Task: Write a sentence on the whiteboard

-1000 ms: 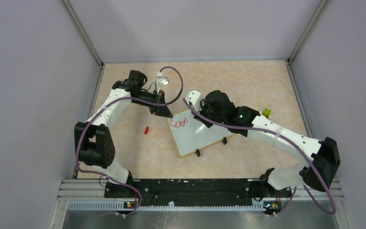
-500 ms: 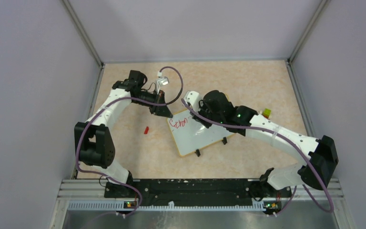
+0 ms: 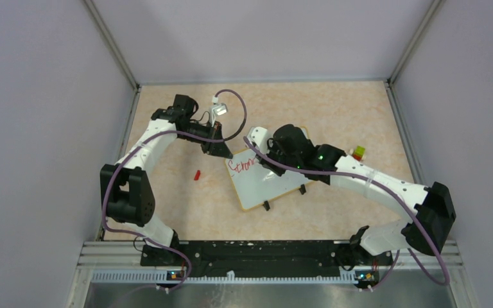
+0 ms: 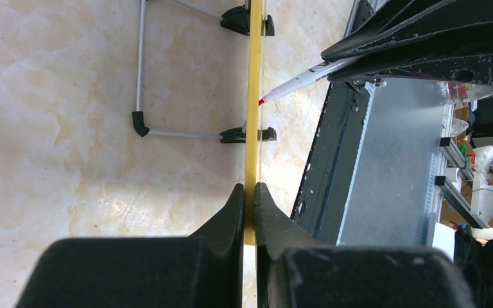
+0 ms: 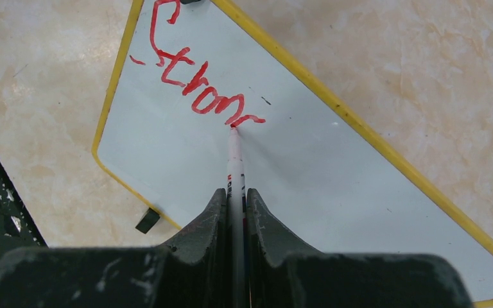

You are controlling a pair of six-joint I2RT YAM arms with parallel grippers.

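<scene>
Whiteboard [image 3: 271,186] stands propped up on the table [image 3: 340,109] between the two arms, turned at an angle, its two black clip feet [image 3: 266,206] on the long edge nearest the arm bases. The sentence [image 5: 196,86] is only begun: red letters at the board's far-left corner read roughly "Stron", with the next stroke just started. The left gripper [image 4: 248,196] is pinched tight on the board's yellow rim at that same end and seems to anchor it. The right gripper [image 5: 234,202] is clamped on the marker [image 5: 235,160], whose red tip touches the white surface right at the end of the last letter. A small red cap [image 3: 197,174] sits on the table off the board's left side, well apart from it. The step in hand appears to be finishing the first word, and much of the sentence remains. To do it well, the right arm should press only lightly, so the tip neither skips nor pushes the board under the left grip, and should carry the line along the slant of the letters already written. Bare board lies beyond the tip toward the right end, so letter size can match what is there.
</scene>
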